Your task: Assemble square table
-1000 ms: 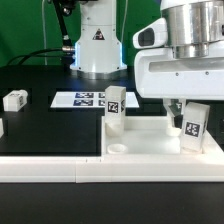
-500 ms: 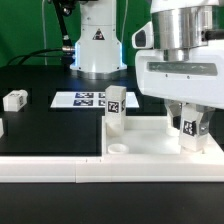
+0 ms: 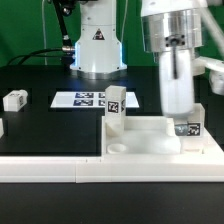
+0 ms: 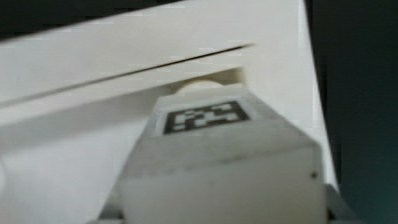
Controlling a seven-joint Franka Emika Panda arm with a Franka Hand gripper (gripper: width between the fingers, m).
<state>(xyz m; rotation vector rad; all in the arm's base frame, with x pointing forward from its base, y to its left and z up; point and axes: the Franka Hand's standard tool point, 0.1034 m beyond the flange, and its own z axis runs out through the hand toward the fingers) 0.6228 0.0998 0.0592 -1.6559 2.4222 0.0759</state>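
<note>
The white square slab (image 3: 150, 141) lies on the black table at the exterior view's right. One white tagged leg (image 3: 114, 106) stands upright on its left far corner. My gripper (image 3: 184, 121) is shut on a second tagged leg (image 3: 191, 131) and holds it upright at the slab's right corner, low against the slab. In the wrist view this leg (image 4: 210, 150) fills the space between my jaws, tag facing the camera, with the slab's edge (image 4: 107, 95) behind it. Whether the leg's foot sits in a socket is hidden.
A loose white leg (image 3: 14, 100) lies on the black table at the exterior view's left, and another (image 3: 2, 127) shows at the left edge. The marker board (image 3: 82, 99) lies behind the slab. A long white rail (image 3: 50, 167) runs along the front.
My wrist has turned about its vertical axis and moved slightly left. The held leg has straightened at the slab's right corner. Nothing else moved.
</note>
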